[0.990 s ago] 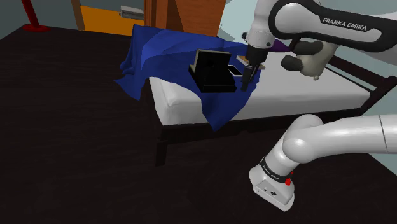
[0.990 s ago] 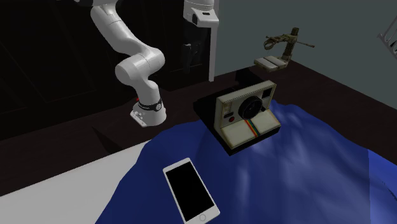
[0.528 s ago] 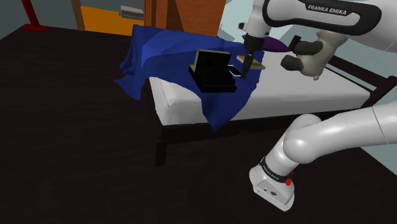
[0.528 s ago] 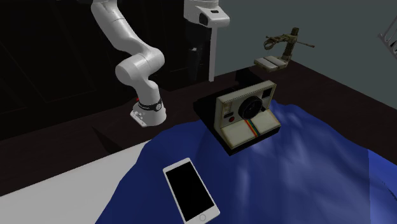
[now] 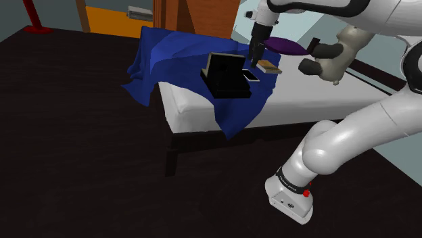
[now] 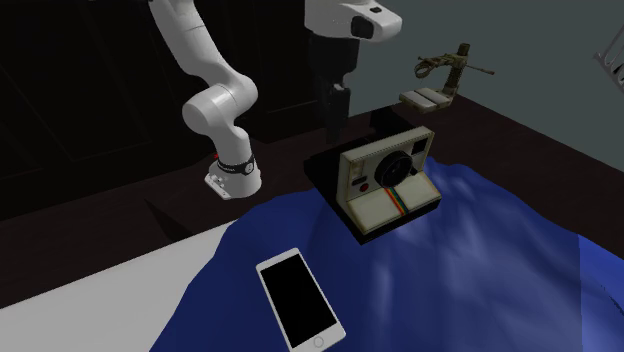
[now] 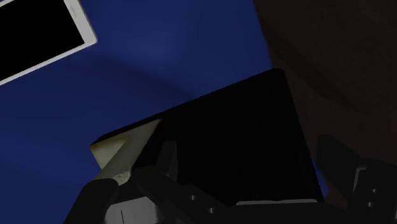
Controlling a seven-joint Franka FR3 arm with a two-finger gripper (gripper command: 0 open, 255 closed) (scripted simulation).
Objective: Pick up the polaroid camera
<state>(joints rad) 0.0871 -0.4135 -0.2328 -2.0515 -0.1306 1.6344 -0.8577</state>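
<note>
A white bed (image 5: 304,94) draped with a blue blanket (image 5: 169,51) stands on dark floor (image 5: 81,135).

Cream polaroid camera (image 6: 388,180) with rainbow stripe, deep blue blanket (image 6: 490,260), white-rimmed black phone (image 6: 297,298)

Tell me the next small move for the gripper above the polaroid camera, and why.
Probably lower straight down. The gripper hangs open above the polaroid camera, which sits on the blue cloth; in the wrist view its fingers stand apart with the camera's black body between them, untouched. Descending should bring them alongside it for closing.
</note>
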